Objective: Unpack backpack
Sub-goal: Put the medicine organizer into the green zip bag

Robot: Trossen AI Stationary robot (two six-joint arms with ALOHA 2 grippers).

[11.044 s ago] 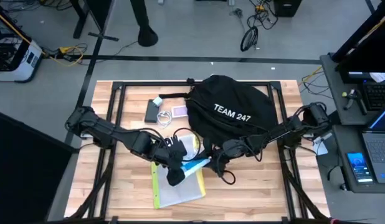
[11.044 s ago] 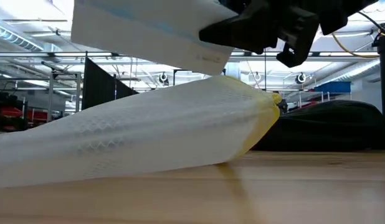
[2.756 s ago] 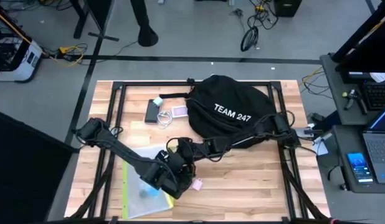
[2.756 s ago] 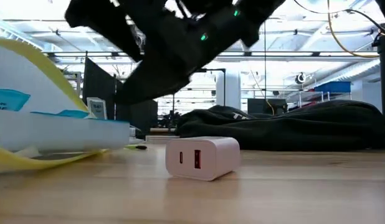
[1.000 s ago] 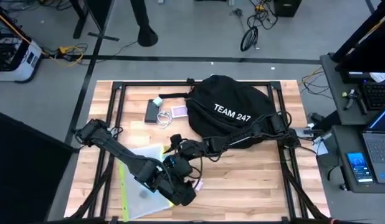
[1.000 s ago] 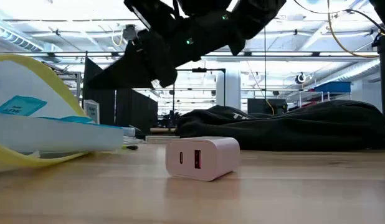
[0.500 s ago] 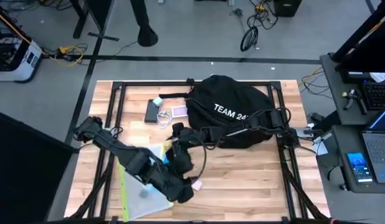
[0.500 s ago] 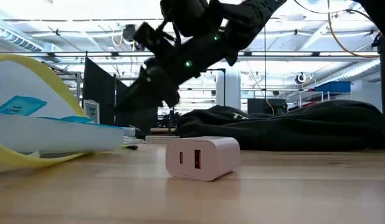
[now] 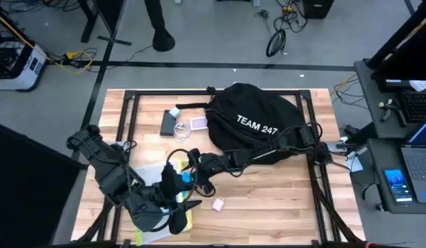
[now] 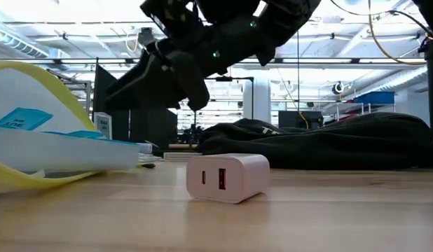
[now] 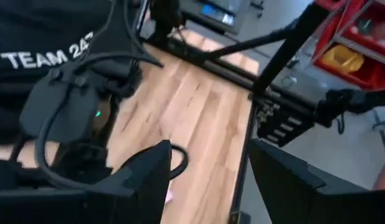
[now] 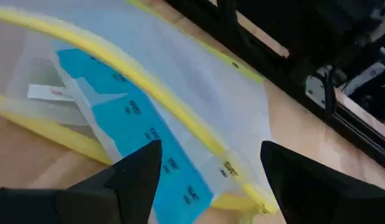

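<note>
1. The backpack (image 9: 254, 127) lies at the table's far middle, lettering up.
2. The yellow-edged mesh pouch (image 12: 180, 118) lies at the near left.
3. The left gripper (image 9: 180, 219) and right gripper (image 9: 192, 176), fingers apart, hold nothing.
4. The pale pink charger (image 10: 227, 177) lies to the right of them.

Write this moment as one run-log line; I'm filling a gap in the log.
left gripper: open, empty | right gripper: open, above mesh pouch | charger: on table | backpack: at table's back
</note>
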